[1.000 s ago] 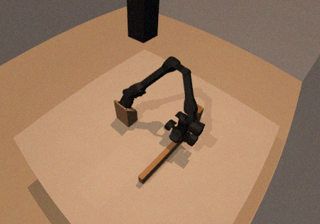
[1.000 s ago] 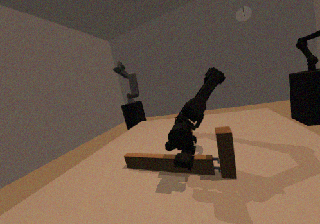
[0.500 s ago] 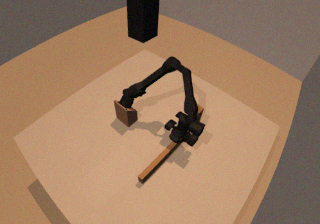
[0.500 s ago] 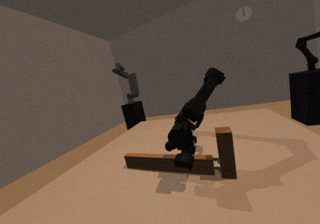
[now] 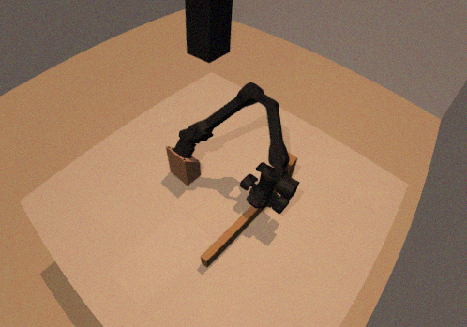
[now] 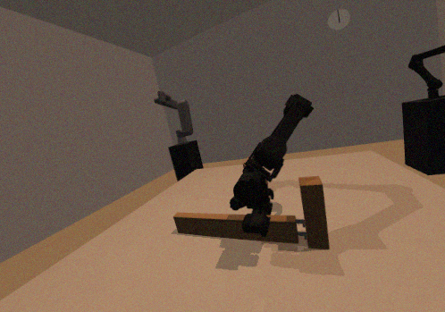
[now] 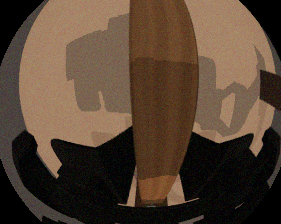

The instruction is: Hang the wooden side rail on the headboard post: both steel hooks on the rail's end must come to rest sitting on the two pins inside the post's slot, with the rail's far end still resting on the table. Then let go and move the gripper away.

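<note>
The wooden side rail (image 5: 230,236) (image 6: 205,226) (image 7: 163,90) is long, brown and nearly level. Its far end is down at the table, at the left in the exterior view. My gripper (image 5: 268,202) (image 6: 256,223) (image 7: 155,125) is shut on the rail near its hook end, one finger on each side. The headboard post (image 5: 293,161) (image 6: 315,215) stands upright just beyond that end. Two grey steel hooks, the upper one (image 6: 300,222) and the lower one (image 6: 302,234), bridge a small gap between rail and post. The slot and its pins are hidden, so I cannot tell whether the hooks sit on them.
My arm arches from its brown base block (image 5: 184,168) (image 7: 274,89) over to the rail. The arm hides part of the rail and post in the top view. Black pedestals with other arms stand beyond the pale mat (image 5: 117,187) (image 6: 147,268).
</note>
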Controlling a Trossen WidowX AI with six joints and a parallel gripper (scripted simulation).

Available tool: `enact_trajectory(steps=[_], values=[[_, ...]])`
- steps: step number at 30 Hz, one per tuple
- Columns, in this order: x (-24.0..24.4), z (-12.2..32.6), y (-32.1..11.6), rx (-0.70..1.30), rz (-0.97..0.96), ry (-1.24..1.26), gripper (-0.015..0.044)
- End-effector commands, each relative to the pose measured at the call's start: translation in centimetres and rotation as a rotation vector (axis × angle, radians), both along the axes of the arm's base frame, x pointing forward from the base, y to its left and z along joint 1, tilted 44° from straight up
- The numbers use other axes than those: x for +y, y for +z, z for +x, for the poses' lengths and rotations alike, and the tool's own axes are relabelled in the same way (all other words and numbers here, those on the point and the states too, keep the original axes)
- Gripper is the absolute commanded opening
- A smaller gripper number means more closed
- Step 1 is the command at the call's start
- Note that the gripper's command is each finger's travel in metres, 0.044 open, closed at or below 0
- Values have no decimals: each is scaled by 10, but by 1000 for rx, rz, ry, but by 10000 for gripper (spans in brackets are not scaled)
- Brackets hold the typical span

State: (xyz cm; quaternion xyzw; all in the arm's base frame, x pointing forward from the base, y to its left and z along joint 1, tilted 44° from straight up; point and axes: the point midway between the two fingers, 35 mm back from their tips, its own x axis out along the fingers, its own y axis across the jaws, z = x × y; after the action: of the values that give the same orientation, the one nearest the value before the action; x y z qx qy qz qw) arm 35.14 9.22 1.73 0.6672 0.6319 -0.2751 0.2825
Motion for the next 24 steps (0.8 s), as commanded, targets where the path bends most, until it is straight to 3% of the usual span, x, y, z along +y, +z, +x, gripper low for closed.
enact_trajectory(steps=[1,24], values=[[-4,1,2,1,3,-11,0],[-6,1,5,1,3,-11,0]])
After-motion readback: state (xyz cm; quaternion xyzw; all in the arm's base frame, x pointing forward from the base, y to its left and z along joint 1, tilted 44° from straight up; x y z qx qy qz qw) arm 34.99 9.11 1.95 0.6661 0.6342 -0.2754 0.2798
